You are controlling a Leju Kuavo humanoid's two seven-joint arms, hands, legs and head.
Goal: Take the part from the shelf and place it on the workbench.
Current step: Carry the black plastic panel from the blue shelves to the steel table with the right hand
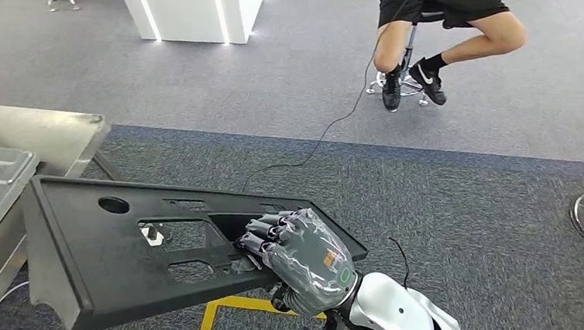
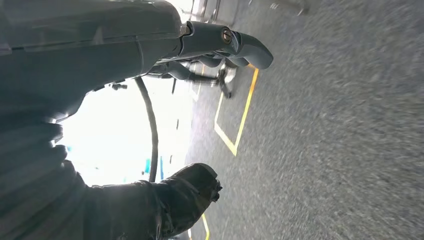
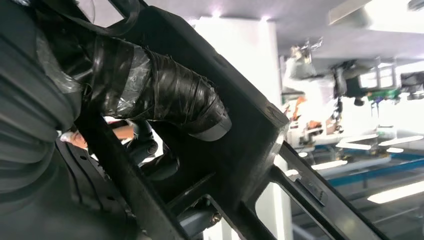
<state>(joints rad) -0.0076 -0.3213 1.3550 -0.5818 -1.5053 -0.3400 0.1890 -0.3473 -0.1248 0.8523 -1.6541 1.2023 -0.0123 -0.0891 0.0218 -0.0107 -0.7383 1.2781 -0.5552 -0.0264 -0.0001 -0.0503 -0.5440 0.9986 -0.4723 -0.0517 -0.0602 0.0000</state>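
Grey carpet (image 1: 462, 200), white pillar (image 1: 197, 12)

The part (image 1: 108, 248) is a flat black panel, long and roughly rectangular, with a round hole toward one end and several angular cutouts through its middle. It is hanging off the ground, tilting slightly, its raised rim facing the camera. The right hand (image 1: 303, 257) is gripping it at one end, fingers curling into a central cutout, and most of the panel is stretching away from the hand. In the right wrist view the part (image 3: 250, 145) is showing dark ribs under the thumb.
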